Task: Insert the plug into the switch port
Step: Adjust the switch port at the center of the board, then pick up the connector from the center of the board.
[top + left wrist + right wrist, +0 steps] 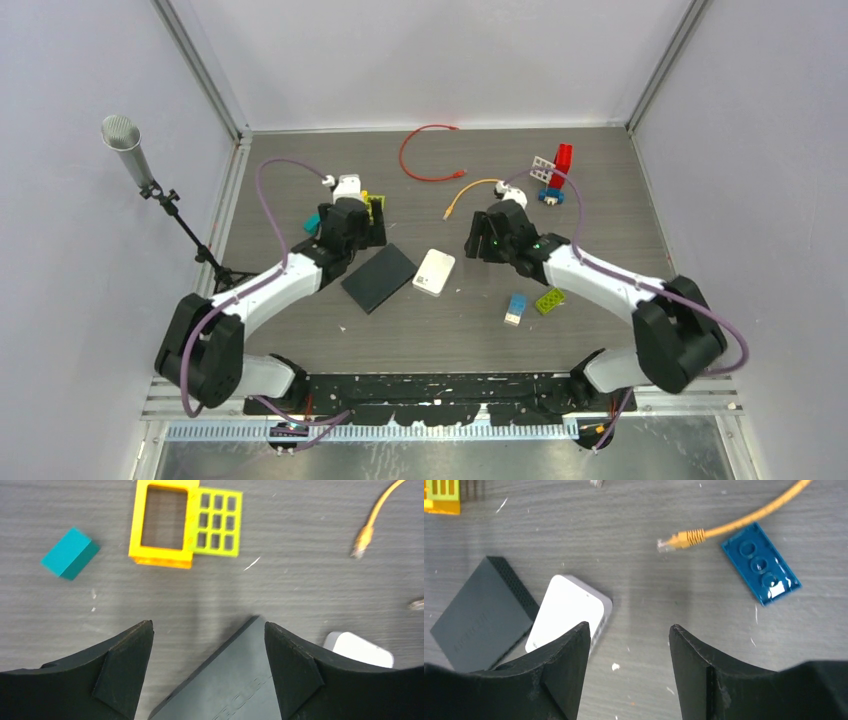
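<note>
Orange cable point(749, 517) lies loose on the grey wood-grain table point(574, 530), its plug point(671, 542) resting free beside a blue brick plate point(760, 562) and ahead of the right gripper point(628, 627), whose jaws stand apart and empty next to a white box point(566, 610). The left gripper point(208, 627), also spread wide and holding nothing, hangs over one corner of the dark network switch point(235, 680), which lies flat beside the white box. A yellow window frame point(160, 560) and a teal block point(67, 555) lie beyond.

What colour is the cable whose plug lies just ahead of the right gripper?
Orange cable, clearest in the right wrist view.
</note>
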Robot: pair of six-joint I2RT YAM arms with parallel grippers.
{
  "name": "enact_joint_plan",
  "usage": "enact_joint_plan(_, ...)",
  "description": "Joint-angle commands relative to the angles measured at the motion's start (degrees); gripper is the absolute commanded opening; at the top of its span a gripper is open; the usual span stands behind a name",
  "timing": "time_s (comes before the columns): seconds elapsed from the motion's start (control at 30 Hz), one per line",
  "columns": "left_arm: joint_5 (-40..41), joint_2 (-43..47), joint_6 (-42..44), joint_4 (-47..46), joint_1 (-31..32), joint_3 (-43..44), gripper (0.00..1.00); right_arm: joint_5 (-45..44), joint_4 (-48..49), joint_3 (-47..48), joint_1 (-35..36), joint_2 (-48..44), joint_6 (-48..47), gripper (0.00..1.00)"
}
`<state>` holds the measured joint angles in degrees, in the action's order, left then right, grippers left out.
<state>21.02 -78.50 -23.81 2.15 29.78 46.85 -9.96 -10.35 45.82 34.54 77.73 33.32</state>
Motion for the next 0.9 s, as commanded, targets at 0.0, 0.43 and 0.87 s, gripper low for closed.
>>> enact_joint_plan(0.0, 4.48, 4.6, -1.81, -4.53, 0.35, -7.05, 0.83, -3.15, 2.15, 8.77, -0.1, 7.15, 0.19, 0.64)
enact_joint_plan(0.43, 8.85, -0.49, -1.26, -6.21, 4.47, -5.15, 0.79, -14.34, -9.37, 40.31, -0.08, 35.91, -0.52, 0.64)
enact_joint_plan(0.87, 10.73, 1.57, -0.62, -7.25, 4.57, -6.33, 0.8, -18.3, -13.48, 51.57, -0.06, 49.56, -2.69, 0.66)
